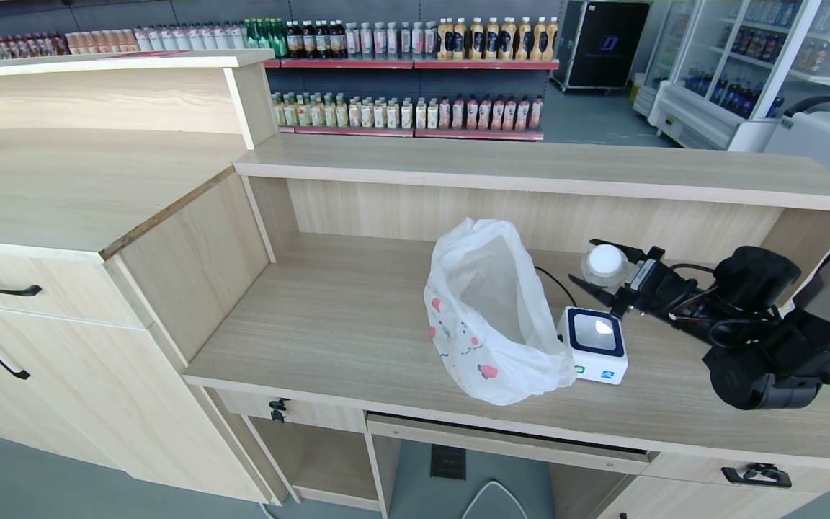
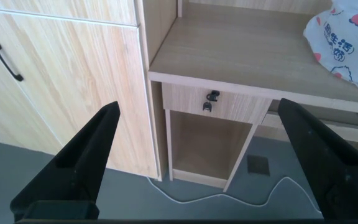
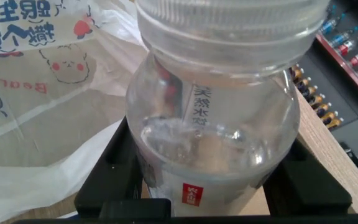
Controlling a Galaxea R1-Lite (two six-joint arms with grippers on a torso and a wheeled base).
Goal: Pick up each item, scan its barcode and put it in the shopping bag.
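While right gripper (image 1: 582,260) fingers clamp the clear bottle (image 1: 604,263) near the scanner (image 1: 595,340) | long axis tilted, white cap uppermost | left gripper (image 2: 199,104) fingers apart

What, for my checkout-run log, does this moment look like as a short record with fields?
right gripper: shut on the bottle, above the counter, just beyond the scanner
bottle: clear, white cap
scanner: white box, lit window facing up, on the counter right of the shopping bag
shopping bag: white plastic with red prints, standing open on the counter
left gripper: open, holding nothing, in front of the counter
stage: bottle picked up, not yet in the shopping bag
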